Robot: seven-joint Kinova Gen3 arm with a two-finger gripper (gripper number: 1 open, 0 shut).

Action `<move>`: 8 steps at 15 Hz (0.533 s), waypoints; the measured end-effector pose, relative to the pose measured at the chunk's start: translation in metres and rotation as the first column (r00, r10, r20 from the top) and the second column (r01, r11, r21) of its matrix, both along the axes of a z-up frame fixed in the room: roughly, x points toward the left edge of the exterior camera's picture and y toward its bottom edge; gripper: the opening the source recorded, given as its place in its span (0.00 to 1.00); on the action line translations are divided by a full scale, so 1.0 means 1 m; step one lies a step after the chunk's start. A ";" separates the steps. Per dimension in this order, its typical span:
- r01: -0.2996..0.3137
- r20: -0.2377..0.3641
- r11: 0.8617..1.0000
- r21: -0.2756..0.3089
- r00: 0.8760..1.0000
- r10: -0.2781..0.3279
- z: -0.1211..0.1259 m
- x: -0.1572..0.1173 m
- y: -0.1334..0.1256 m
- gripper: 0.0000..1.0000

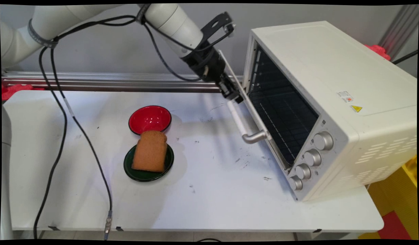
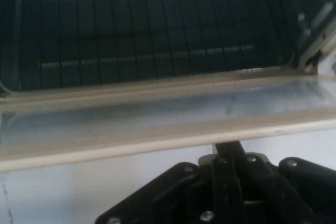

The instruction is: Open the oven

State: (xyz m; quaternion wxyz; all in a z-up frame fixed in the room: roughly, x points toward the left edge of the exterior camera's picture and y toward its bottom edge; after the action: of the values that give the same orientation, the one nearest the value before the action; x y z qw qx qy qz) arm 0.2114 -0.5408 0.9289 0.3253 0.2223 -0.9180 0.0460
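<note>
While my gripper (image 1: 237, 97) presses at the oven door's (image 1: 245, 102) top edge, its jaws are shut.
The door hangs partly open on the toaster oven (image 1: 332, 102) at the table's (image 1: 212, 204) right; I judge it stiff, hinged and glass-paned, best taken by the round handle (image 1: 245, 131). Bread slice (image 1: 150, 151) lies on the green plate (image 1: 141, 175), red bowl (image 1: 149, 119) just behind.

The main view looks down across the table (image 1: 209, 200) from its near side; the hand view faces the oven (image 1: 332, 102) door's (image 2: 157, 124) edge closely; both share that door
</note>
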 end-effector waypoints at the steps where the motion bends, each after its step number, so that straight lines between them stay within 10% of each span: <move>1: 0.002 0.005 1.000 0.003 1.000 -0.002 -0.004 0.004 0.002 0.00; 8: -0.004 0.029 1.000 0.019 1.000 0.003 -0.027 0.026 0.012 0.00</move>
State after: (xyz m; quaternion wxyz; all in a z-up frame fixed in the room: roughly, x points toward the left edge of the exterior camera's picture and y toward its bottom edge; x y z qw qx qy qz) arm 0.2375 -0.5290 0.9022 0.3095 0.2263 -0.9227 0.0410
